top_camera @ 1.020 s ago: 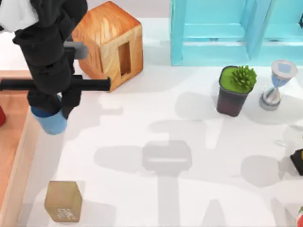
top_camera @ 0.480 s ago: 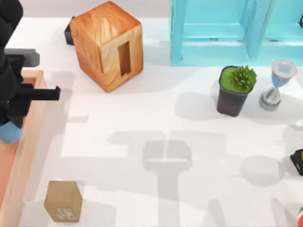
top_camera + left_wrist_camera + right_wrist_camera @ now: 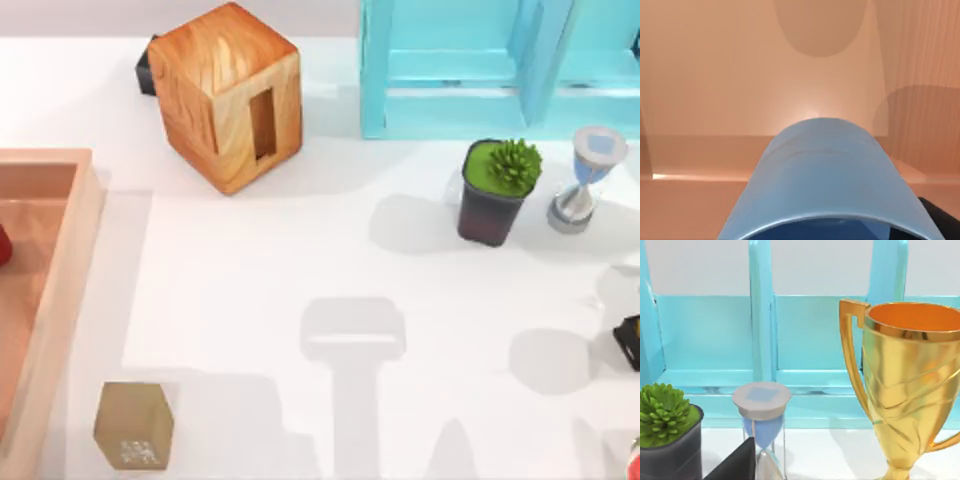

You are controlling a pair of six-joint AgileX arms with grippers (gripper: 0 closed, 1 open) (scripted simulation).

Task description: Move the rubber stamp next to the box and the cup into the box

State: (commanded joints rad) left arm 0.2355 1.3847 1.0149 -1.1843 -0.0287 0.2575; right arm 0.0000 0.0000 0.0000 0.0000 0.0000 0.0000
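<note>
White tabletop spreads under the overhead camera, with the box (image 3: 62,270) against its left edge, only the raised wooden rim and a strip of reddish floor inside the picture. Just beside that rim, at the near left of the table, the rubber stamp (image 3: 133,425) sits upright and apart from the wood, its white-marked face toward the camera. Behind it stand a large wooden cube (image 3: 228,95) with a slot, a turquoise shelf (image 3: 500,65), a potted plant (image 3: 497,190) and an hourglass (image 3: 585,178).

From the left wrist camera, the blue cup (image 3: 825,180) hangs close before the lens above the box's floor (image 3: 730,75), with an inner wall of the box rising beyond it. The left gripper appears to have the cup in its grasp, judging from how the cup sits against the camera, though only part of a finger is visible and how wide the jaws stand cannot be told. The right arm is parked at the table's right side; its wrist camera faces the shelf, the hourglass, the plant and a gold trophy (image 3: 905,385), and its jaws cannot be judged either.

By the look of it the stamp's part is done and the cup awaits release. The risk lies in that release: let go from too high, a light plastic cup could bounce, tip onto its side or roll against the wall. A small red object (image 3: 4,245) lies on the box floor at the picture's edge, and the cup could knock it if set down nearby.
</note>
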